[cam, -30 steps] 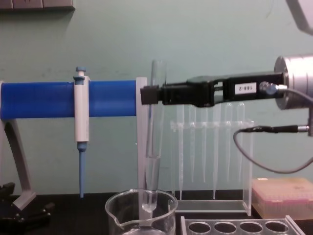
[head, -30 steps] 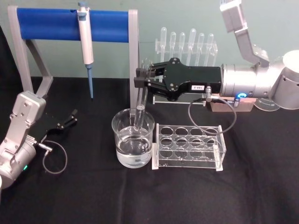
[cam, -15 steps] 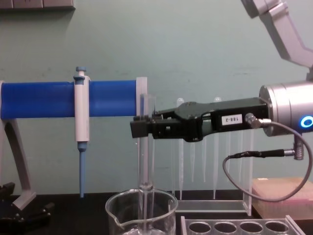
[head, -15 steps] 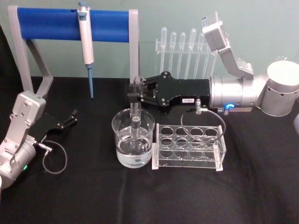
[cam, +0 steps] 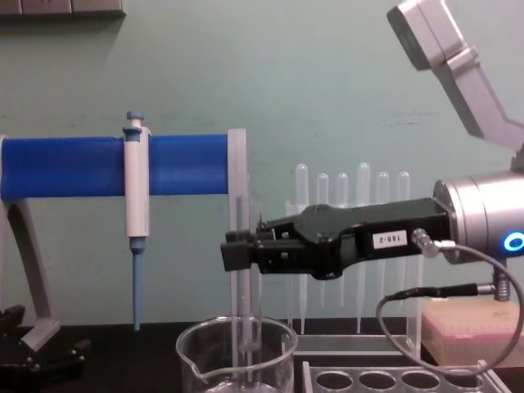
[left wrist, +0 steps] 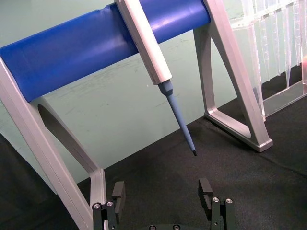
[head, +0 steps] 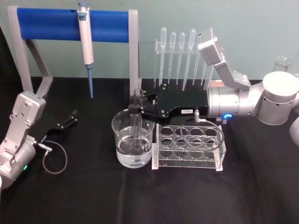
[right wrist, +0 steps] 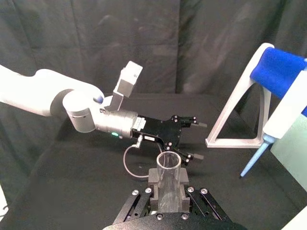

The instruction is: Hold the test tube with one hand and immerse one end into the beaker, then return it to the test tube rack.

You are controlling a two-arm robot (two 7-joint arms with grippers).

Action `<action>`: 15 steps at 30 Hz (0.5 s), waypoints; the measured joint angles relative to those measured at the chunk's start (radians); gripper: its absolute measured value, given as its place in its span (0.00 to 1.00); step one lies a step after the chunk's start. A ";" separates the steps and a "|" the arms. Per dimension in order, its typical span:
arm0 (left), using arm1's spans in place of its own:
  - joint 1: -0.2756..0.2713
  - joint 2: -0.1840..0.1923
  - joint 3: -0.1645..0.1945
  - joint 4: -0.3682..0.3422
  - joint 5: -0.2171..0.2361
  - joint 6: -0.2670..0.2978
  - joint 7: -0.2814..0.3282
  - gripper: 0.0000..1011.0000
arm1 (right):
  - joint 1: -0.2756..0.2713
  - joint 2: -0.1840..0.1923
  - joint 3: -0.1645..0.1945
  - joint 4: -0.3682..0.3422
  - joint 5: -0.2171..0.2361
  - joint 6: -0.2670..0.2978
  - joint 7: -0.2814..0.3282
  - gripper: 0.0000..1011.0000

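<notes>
While level above beaker [head: 133, 148] | right tool [head: 136, 106] grips upright test tube [cam: 244, 299]

The test tube [head: 137, 125] stands in the beaker [head: 122, 149], left of the rack [head: 188, 161], pipettes [head: 182, 51] behind.

Around your beaker [head: 124, 148], the test tube rack [head: 187, 164] crowds 3 o'clock and the stand's post [head: 134, 56] rises at 12. The right gripper [head: 135, 106], clamped on the test tube [head: 137, 123], reaches in from 2. Bare table [head: 140, 196] lies open from 4 to 8; the left gripper [head: 72, 117] rests at 9.
</notes>
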State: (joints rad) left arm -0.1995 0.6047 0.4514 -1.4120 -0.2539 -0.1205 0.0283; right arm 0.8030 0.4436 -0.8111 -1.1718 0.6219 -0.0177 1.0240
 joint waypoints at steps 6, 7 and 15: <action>0.000 0.000 0.000 0.000 0.000 0.000 0.000 0.99 | -0.011 -0.006 0.006 0.017 -0.009 -0.012 0.000 0.23; 0.000 0.000 0.000 0.000 0.000 0.000 0.000 0.99 | -0.012 -0.007 0.007 0.019 -0.010 -0.013 0.000 0.23; 0.000 0.000 0.000 0.000 0.000 0.000 0.000 0.99 | -0.021 -0.019 0.016 0.038 -0.027 -0.026 -0.009 0.23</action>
State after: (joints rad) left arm -0.1996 0.6047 0.4514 -1.4119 -0.2539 -0.1205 0.0283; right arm 0.7823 0.4245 -0.7947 -1.1335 0.5950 -0.0436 1.0151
